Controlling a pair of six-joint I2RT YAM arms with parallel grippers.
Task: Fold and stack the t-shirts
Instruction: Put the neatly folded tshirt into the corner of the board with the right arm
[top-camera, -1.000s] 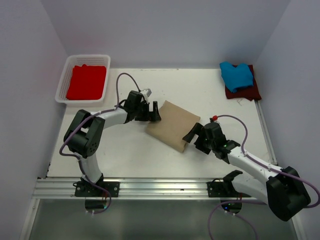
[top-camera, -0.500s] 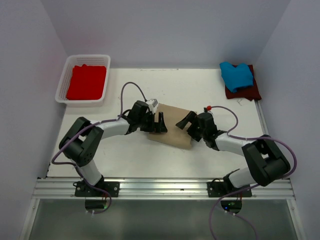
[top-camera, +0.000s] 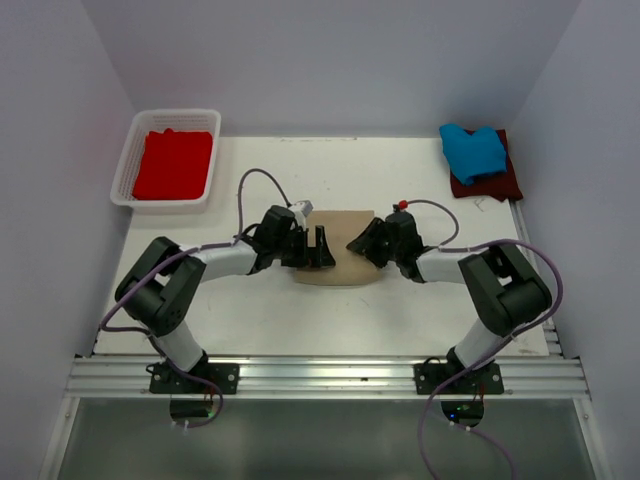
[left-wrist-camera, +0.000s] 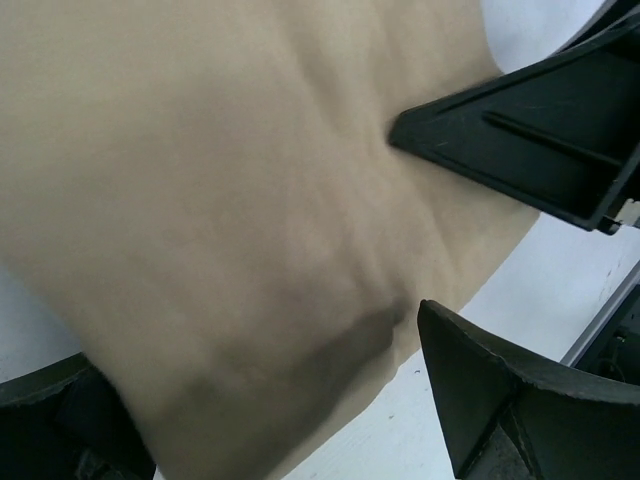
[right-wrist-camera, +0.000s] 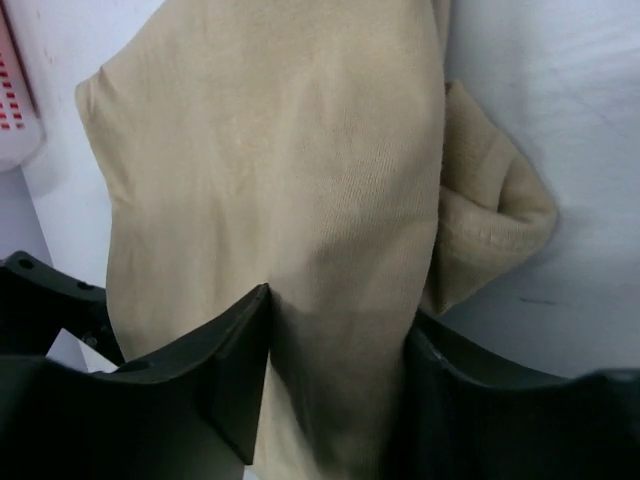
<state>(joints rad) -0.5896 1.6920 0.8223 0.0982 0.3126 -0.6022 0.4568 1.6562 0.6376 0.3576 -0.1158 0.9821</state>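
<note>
The tan t-shirt (top-camera: 338, 272) lies folded in the middle of the table, and both grippers are on it. My left gripper (top-camera: 321, 252) stands open over its left part, the cloth (left-wrist-camera: 220, 200) spreading between its wide fingers (left-wrist-camera: 480, 390). My right gripper (top-camera: 361, 243) is closing on a bunched ridge of the tan cloth (right-wrist-camera: 300, 160) at the shirt's right side, with both fingers pressing it. A loose thick fold (right-wrist-camera: 495, 215) bulges beside the right finger. The blue t-shirt (top-camera: 472, 150) rests on the maroon one (top-camera: 497, 186) at the back right. The red t-shirt (top-camera: 173, 165) lies in the basket.
The white lattice basket (top-camera: 129, 152) stands at the back left corner. Purple-white walls close in the table on three sides. The metal rail (top-camera: 320, 375) with the arm bases runs along the near edge. The right gripper's finger (left-wrist-camera: 530, 140) shows in the left wrist view.
Both arms have swung inward onto the tan t-shirt, which has been pushed from a slanted to a squarer lie. The right gripper is closing on its cloth; the left stays open.
</note>
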